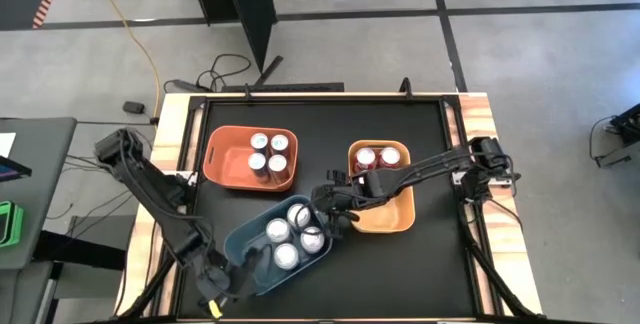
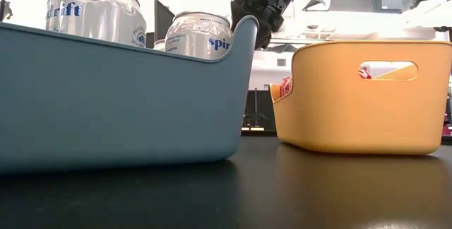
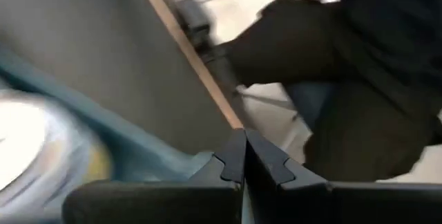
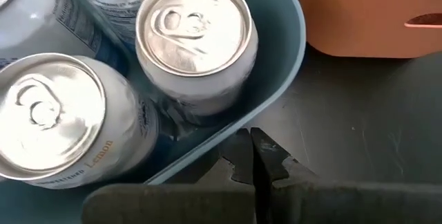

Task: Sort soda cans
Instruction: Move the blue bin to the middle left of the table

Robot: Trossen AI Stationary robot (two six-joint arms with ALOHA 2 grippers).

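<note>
Robotics lab, concrete floor (image 1: 520, 74), cables (image 1: 225, 69)

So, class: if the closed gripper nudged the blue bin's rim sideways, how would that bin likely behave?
The blue bin would probably slide rather than tip: it sits flat on the table and looks wide for its height. Its silver cans likely add weight, so it may resist. The cans stand upright, close together, so they should shift little. The right gripper sits by the rim.

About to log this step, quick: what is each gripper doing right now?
Left gripper: shut, empty, at the blue bin's near corner.
Right gripper: shut, empty, over the blue bin's rim beside the cans.
</note>
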